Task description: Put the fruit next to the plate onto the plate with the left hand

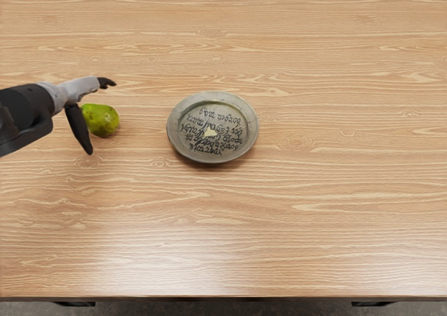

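Reach step: the grasp on the fruit is not closed yet.
My left hand [75,94] is spread, its fingers [81,128] open around the green pear [102,119], which lies on the desk [314,211] just right of the palm. Next, I think, I must close on the pear, lift it, and carry it further right to the plate [183,112], well apart from the hand.

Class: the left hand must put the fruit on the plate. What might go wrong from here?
The left hand has its fingers spread, the green pear not yet gripped; a nudge may roll the rounded fruit away.
The plate sits apart from the pear; a loose grasp could drop it short.
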`<state>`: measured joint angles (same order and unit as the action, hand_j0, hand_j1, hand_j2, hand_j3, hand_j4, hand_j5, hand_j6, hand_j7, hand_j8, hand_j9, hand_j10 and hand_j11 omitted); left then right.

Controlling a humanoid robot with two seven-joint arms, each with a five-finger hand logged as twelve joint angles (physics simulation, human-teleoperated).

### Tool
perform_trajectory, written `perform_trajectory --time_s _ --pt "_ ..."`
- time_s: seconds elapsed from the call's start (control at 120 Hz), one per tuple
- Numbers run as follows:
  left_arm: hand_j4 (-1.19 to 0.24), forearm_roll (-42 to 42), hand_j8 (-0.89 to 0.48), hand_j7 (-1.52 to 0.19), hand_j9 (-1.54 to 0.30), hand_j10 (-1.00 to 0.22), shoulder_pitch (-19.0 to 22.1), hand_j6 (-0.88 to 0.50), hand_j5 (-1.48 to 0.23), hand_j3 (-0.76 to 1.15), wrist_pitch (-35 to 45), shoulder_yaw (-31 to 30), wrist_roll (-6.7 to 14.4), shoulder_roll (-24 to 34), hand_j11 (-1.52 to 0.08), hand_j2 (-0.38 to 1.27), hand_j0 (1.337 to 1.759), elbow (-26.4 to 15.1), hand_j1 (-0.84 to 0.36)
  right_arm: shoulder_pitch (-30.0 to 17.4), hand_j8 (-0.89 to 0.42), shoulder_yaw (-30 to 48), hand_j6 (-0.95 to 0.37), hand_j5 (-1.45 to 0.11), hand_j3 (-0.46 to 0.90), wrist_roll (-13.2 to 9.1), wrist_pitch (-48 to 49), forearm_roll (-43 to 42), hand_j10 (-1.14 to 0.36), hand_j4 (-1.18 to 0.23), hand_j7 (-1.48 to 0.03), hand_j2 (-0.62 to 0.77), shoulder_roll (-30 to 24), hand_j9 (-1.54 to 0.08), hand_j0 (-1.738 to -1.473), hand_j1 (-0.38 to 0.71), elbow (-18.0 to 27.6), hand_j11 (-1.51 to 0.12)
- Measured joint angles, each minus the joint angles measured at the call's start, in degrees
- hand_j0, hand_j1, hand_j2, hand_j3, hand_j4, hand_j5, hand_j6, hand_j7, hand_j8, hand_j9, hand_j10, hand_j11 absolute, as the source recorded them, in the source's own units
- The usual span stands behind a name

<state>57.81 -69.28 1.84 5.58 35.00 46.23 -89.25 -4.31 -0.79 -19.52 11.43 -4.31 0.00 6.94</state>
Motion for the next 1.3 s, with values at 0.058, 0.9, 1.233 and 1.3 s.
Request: perform_trajectory --time_s 0.058,0.9,1.233,1.3 --pt "-0.09 0.35 -0.09 -0.11 -0.11 -0.09 -0.06 -0.09 -0.11 0.00 1.53 -0.46 0.00 -0.43 -0.11 0.02 1.658 0.05 0.25 0.00 0.00 0.00 0.00 0.00 0.00 0.00 0.00 0.00 0.00 0.00 0.00 0.00 0.00 0.00 -1.658 -0.35 0.00 0.00" --pt "-0.17 5.56 -0.17 -0.21 -0.21 -0.16 4.24 -0.17 -0.21 0.00 8.95 -1.52 0.00 -14.38 -0.21 0.04 1.658 18.55 0.16 0.00 0.00 -0.02 0.00 0.00 0.00 0.00 0.00 0.00 0.00 0.00 0.00 0.00 0.00 0.00 -1.658 -0.35 -0.08 0.00" --pt "-0.18 6.37 -0.18 -0.22 -0.22 -0.18 5.25 -0.18 -0.22 0.00 8.96 -1.54 0.00 -16.61 -0.22 0.04 1.658 22.83 0.15 0.00 0.00 -0.04 0.00 0.00 0.00 -0.01 0.00 0.00 0.00 0.00 0.00 0.00 0.00 0.00 -1.658 -0.35 -0.08 0.00" --pt "-0.18 6.38 -0.18 -0.23 -0.23 -0.18 5.39 -0.18 -0.23 0.00 8.97 -1.54 0.00 -16.87 -0.23 0.04 1.658 23.45 0.14 0.00 0.00 -0.05 0.00 0.00 0.00 0.00 0.00 0.00 0.00 0.00 0.00 0.00 0.00 0.00 -1.658 -0.35 -0.08 0.00"
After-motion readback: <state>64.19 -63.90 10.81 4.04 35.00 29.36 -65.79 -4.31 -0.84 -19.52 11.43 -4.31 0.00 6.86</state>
